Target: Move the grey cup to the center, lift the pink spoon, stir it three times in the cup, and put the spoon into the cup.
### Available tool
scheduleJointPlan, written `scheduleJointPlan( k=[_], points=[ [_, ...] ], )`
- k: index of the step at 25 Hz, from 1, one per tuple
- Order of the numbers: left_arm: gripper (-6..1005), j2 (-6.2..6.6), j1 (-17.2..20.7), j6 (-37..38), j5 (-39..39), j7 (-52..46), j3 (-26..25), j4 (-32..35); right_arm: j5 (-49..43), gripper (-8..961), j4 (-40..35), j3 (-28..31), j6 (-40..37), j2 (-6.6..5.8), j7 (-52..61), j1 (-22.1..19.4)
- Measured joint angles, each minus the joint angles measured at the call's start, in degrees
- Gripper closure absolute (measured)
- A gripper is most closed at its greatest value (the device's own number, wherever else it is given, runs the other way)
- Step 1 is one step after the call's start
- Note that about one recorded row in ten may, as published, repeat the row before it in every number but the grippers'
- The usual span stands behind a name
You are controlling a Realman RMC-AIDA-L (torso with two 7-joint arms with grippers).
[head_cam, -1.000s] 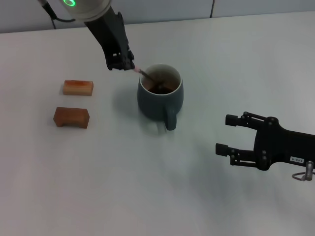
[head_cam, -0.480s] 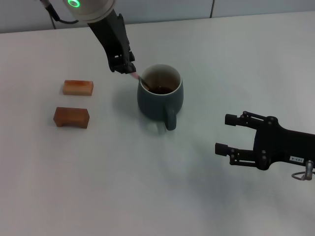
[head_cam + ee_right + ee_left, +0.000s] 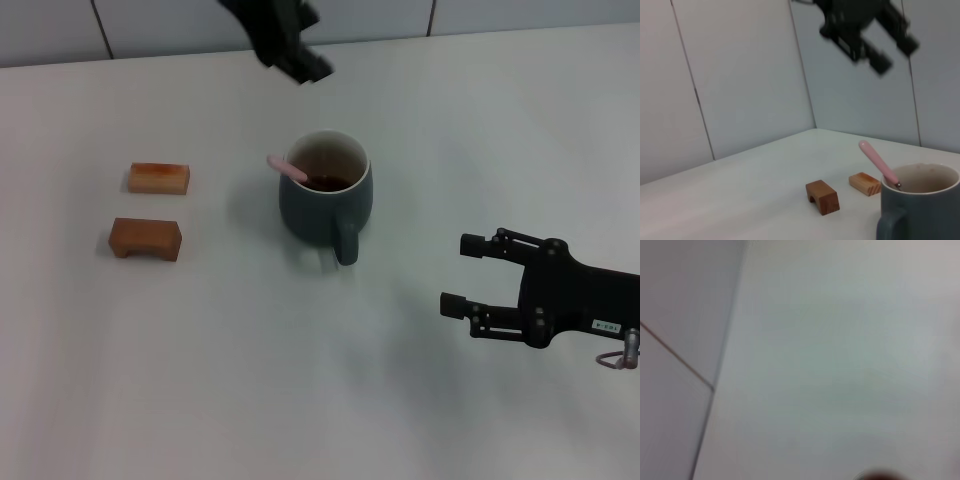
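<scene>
The grey cup (image 3: 325, 192) stands upright on the white table, handle towards me, with dark liquid inside. The pink spoon (image 3: 287, 167) stands in it, bowl in the liquid, pink handle leaning out over the left rim. My left gripper (image 3: 310, 42) is open and empty, raised above and behind the cup. In the right wrist view the cup (image 3: 920, 205), the spoon (image 3: 877, 161) and the left gripper (image 3: 895, 54), high above them, show too. My right gripper (image 3: 458, 273) is open and empty, low at the right, clear of the cup.
Two brown wooden blocks lie left of the cup: a lighter one (image 3: 159, 178) and a darker one (image 3: 145, 238); both show in the right wrist view (image 3: 867, 183) (image 3: 822, 196). A panelled wall (image 3: 150, 25) bounds the table's far edge.
My left gripper let go of the spoon and moved up and back, away from the cup. The spoon now rests in the cup on its own. The right arm barely moved.
</scene>
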Motion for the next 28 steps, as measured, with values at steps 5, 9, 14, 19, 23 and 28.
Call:
scheduleJointPlan(
  k=[5, 9, 14, 19, 23, 28],
  points=[
    [450, 0.43, 2.45, 5.83, -10.27, 6.61, -10.56, 1.66, 0.0, 126, -0.31, 0.14, -0.28, -0.01, 0.06, -0.07],
    [420, 2.3, 8.26, 8.91, -20.16, 10.41, -16.06, 1.31, 0.0, 126, -0.98, 0.4, -0.51, -0.07, 0.65, -0.33],
    [376, 4.15, 17.75, 7.84, -29.48, 14.36, -16.78, 1.2, 0.0, 126, -2.92, 0.51, -0.65, -0.09, 1.14, -1.14],
    [329, 4.15, 23.66, 7.37, -32.04, 17.43, -16.83, 0.93, 0.01, 126, -5.77, 0.66, -1.76, -0.08, 2.4, -2.3],
    [276, 3.2, 29.69, 5.18, -32.46, 24.97, -16.97, -6.41, 0.07, 127, -8.18, 0.96, -3.03, -0.07, 3.11, -3.7],
    [206, 3.14, 32.12, 2.26, -32.58, 32.71, -17.69, -15.3, 0.08, 127, -11.26, 3.8, -6.24, -0.14, 5.27, -4.9]
  ],
)
